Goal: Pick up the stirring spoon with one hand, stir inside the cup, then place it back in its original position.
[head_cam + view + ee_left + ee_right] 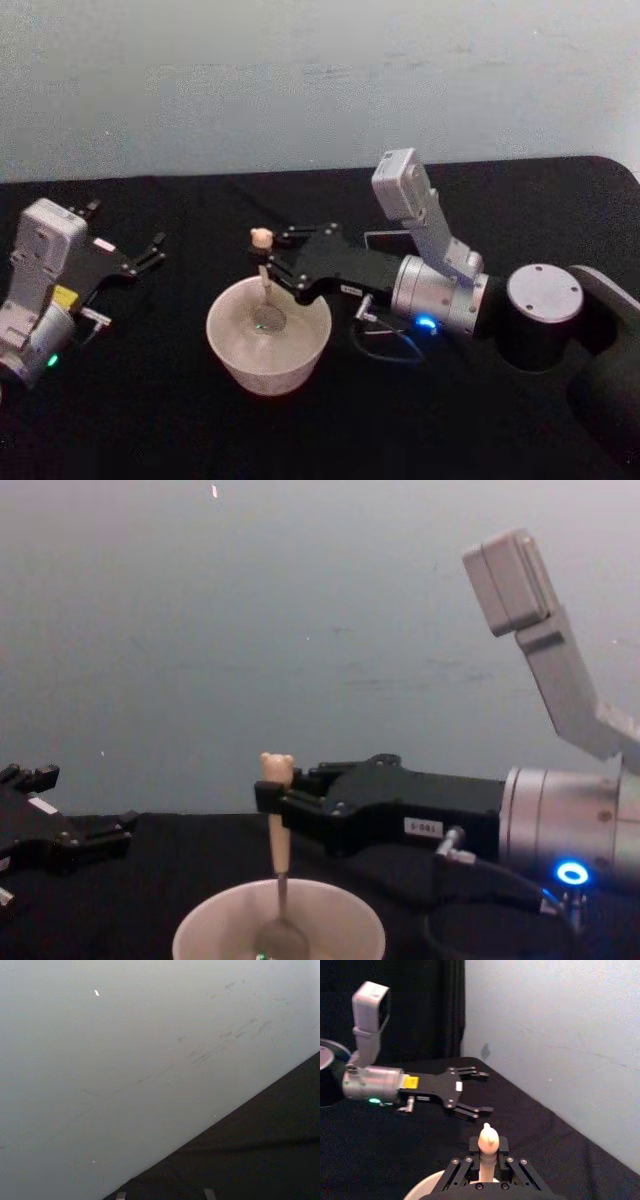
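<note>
At the middle of the black-covered table [450, 430], the wide, round cream-white cup [265, 372] stands with the slim stirring spoon [264, 285] upright in it. The spoon's pale beige handle, topped by a tiny bear head, rises above the rim, and its thin dark neck leads down to the small shiny bowl, low inside the cup. Whether the bowl touches the bottom cannot be told.

The black two-fingered right gripper [265, 262], on its silver-grey arm with a blue light ring, reaches in from the right above the cup's far rim. Its fingers are closed on the beige handle just under the bear head.

The black left gripper [122, 230] hangs over the table well to the left of the cup, its fingers spread apart and holding nothing.

From the chest, the spoon [277, 850] stands nearly vertical in the cup [200, 935].
</note>
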`<state>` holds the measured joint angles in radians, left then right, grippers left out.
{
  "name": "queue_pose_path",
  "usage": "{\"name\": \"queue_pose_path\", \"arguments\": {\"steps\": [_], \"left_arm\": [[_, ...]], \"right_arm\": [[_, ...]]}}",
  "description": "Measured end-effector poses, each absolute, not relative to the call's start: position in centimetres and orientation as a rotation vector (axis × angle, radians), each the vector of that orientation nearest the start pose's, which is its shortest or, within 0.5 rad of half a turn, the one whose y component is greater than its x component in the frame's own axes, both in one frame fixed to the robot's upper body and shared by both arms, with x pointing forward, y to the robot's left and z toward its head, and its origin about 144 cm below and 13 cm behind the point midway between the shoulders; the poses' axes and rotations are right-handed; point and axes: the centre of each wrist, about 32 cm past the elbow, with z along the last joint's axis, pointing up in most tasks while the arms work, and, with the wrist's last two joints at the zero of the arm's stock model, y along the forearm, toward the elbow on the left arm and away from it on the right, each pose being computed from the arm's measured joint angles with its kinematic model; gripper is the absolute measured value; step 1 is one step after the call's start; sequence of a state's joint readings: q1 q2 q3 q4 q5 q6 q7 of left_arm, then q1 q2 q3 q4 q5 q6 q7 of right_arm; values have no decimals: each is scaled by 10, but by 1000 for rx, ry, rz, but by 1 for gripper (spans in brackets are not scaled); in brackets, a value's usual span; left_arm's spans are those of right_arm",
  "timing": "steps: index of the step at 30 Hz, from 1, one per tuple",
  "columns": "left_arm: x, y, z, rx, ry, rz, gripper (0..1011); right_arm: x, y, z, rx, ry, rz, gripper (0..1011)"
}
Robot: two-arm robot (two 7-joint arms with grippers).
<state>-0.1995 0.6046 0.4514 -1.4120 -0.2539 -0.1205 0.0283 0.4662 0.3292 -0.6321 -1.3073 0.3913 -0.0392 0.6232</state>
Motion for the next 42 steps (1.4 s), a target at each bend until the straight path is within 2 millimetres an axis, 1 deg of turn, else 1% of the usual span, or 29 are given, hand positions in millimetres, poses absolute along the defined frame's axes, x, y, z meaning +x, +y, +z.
{"name": "queue_pose_path", "arguments": {"steps": [5, 6, 11, 16, 20, 26, 32, 38, 42], "left_arm": [[489, 310, 1140, 304, -285, 1248, 1001], [489, 310, 1140, 304, -285, 1248, 1001], [489, 310, 1140, 304, -285, 1248, 1001], [489, 310, 1140, 304, -285, 1248, 1001], [489, 310, 1140, 304, -285, 1248, 1001], [489, 310, 1140, 305, -285, 1248, 1001], [489, 310, 1140, 304, -285, 1248, 1001], [489, 310, 1140, 304, -285, 1248, 1001], [489, 310, 1140, 304, -285, 1248, 1001]], "right_arm": [[550, -179, 1180, -97, -88, -492, 207], [550, -184, 1180, -100, -84, -504, 207], [548, -191, 1180, -100, -78, -518, 207], [540, -200, 1181, -96, -68, -517, 207], [528, -205, 1180, -101, -53, -493, 207], [517, -205, 1178, -104, -36, -462, 207], [505, -200, 1178, -103, -24, -410, 207], [502, -193, 1177, -105, -21, -384, 207], [506, -186, 1178, -104, -22, -380, 207]]}}
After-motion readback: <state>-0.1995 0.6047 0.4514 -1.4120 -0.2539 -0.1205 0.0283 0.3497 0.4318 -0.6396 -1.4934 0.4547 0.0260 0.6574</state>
